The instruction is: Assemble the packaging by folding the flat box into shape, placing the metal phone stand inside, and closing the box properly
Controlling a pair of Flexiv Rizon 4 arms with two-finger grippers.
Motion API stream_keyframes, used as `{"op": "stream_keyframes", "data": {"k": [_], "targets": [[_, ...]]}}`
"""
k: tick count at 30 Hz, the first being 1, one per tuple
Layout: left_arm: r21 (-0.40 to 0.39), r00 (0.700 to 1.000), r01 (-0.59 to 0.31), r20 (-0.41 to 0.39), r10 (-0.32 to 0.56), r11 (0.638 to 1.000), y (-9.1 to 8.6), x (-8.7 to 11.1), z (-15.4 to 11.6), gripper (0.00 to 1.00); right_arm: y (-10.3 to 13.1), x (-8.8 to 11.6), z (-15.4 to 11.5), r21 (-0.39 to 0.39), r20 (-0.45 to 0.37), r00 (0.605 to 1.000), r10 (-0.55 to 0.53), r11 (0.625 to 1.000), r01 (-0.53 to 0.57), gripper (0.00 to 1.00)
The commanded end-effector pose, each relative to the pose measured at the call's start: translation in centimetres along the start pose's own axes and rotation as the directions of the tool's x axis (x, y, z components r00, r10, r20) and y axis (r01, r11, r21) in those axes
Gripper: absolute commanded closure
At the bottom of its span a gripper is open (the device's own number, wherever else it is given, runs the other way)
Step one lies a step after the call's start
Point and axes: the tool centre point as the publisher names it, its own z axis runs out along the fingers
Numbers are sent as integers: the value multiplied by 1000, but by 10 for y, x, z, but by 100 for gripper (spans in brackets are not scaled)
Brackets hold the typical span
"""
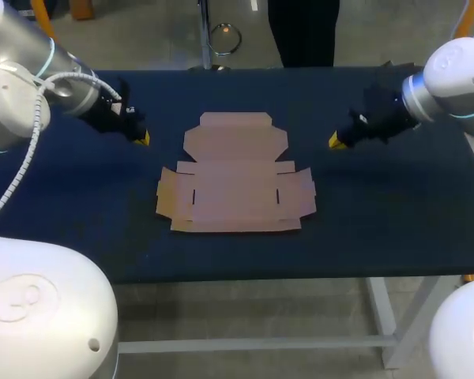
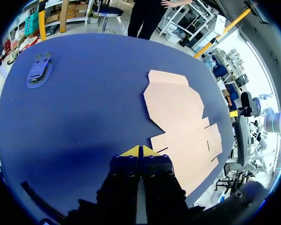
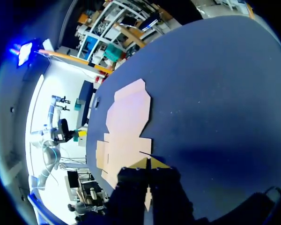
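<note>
One flat cardboard box (image 1: 235, 175), one phone stand (image 2: 39, 70), two grippers, left gripper (image 1: 142, 139) and right gripper (image 1: 334, 141), one dark table (image 1: 379, 229)

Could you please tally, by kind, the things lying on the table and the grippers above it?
flat cardboard box: 1
phone stand: 1
grippers: 2, the left gripper and the right gripper, both shut and empty
Total: 4
</note>
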Motion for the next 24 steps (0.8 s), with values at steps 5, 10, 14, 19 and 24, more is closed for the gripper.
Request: {"op": "stream_keyframes", "data": {"k": [5,10,14,19,24], "targets": [[-3,1000,1,3,-1,1000,0,1,0,100,0,-1,-1,3,-6,1000,-2,1000,2,100],[-3,1000,-11,-12,11,1000,1,1,9,100,-2,-2,12,10,0,1000,-4,1000,4,100],[-17,999,-17,-37,16,1000,5,1,19,100,-3,-2,23,32,-1,1000,-2,1000,2,100],[-45,996,-36,-80,32,998,8,2,31,100,-3,-2,39,46,6,1000,1,999,-2,100],[-64,992,-51,-115,43,997,12,5,39,100,-4,-5,49,56,-8,1000,-5,998,5,100]]}}
